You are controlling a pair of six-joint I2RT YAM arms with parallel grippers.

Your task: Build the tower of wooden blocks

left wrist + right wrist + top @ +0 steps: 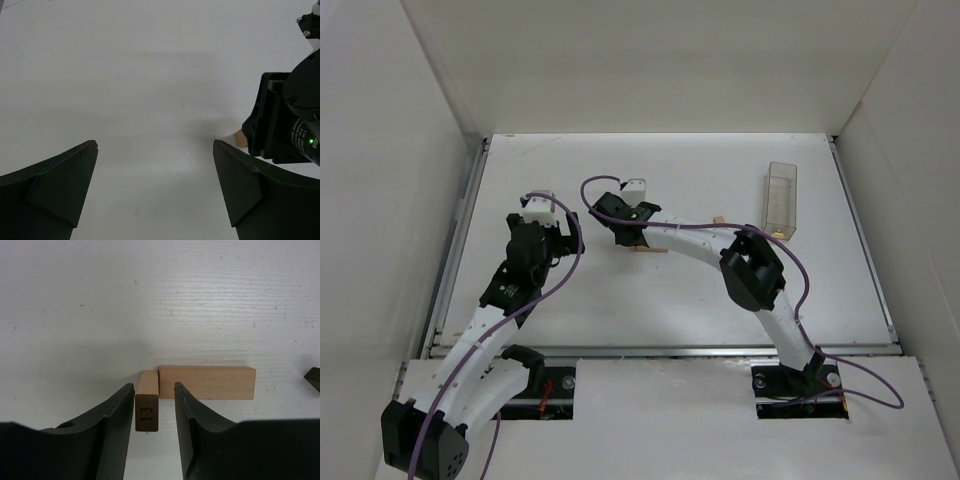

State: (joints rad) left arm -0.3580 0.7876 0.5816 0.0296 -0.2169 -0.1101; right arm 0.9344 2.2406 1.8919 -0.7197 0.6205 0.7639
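Note:
A small tan wooden block (147, 412) with "13" on its near end lies between the jaws of my right gripper (154, 390). The jaws are open, with a thin gap on the left and a wider one on the right. The block's far end touches the left end of a longer tan bar (207, 382) lying crosswise on the table. In the top view the right gripper (632, 232) is low over the tan pieces (650, 249). My left gripper (155, 145) is wide open and empty over bare table, left of the right gripper (558, 238). No dark reddish-brown pieces are clearly in view.
A clear plastic box (780, 200) stands at the back right. Another small tan piece (718, 220) lies by the right arm. A dark corner (314, 377) shows at the right edge of the right wrist view; I cannot tell what it is. White walls surround the table.

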